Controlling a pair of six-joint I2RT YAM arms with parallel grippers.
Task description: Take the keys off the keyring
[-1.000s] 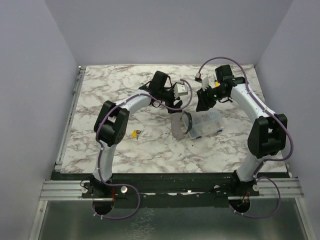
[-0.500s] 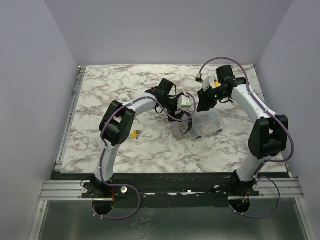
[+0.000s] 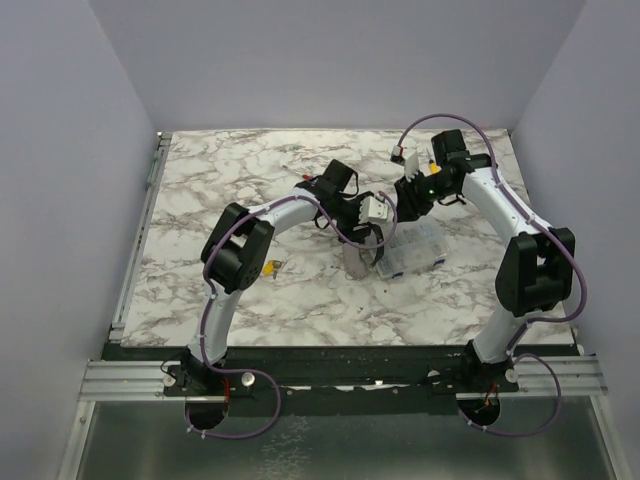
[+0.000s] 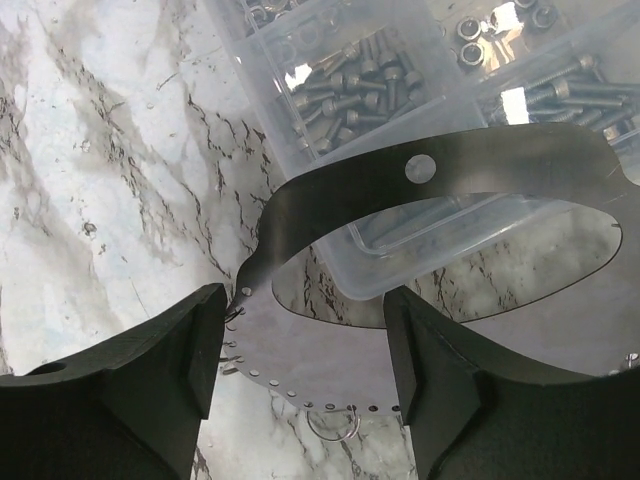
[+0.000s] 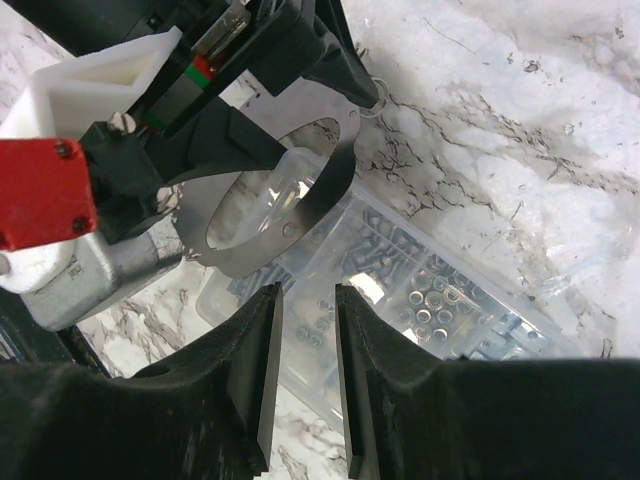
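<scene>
On the marble table [image 3: 200, 180], a clear compartment box of screws [image 4: 330, 60] sits right of centre. The grey keyring [image 4: 330, 340] stands on edge just beside it. The left fingers [image 4: 150, 380] are spread astride its band, not clamping. The right fingers [image 5: 230, 400] hover over the box, narrowly parted and empty. One yellow key [image 3: 270, 267] lies well to the left.

keyring [image 4: 480, 165]: dull grey sheet metal | box [image 4: 375, 270]: clear plastic | table [image 4: 100, 200]: smooth marble-look
</scene>
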